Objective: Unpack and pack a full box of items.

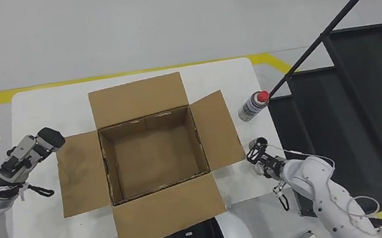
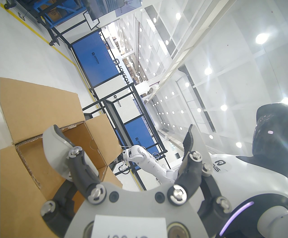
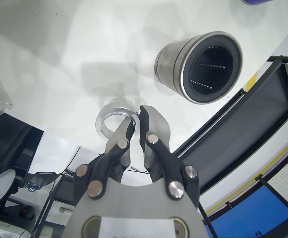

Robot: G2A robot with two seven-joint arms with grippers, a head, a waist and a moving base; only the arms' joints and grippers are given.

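Pinching the wall of a thin silver metal ring (image 3: 105, 119), the right gripper (image 3: 136, 117) has its jaws almost closed, one finger inside the ring and one outside. The ring lies flat on the white table (image 3: 56, 56), its opening facing up. Just beyond the jaws a steel cylindrical bearing sleeve (image 3: 171, 65) stands upright, its dark bore facing up. Farther beyond, a spray can with a red cap (image 1: 253, 105) stands upright, cap end up. The left gripper (image 2: 121, 133) is spread wide and holds nothing. The open brown cardboard box (image 2: 40, 108) stands just beside its jaws, mouth upward, its four flaps folded outward.
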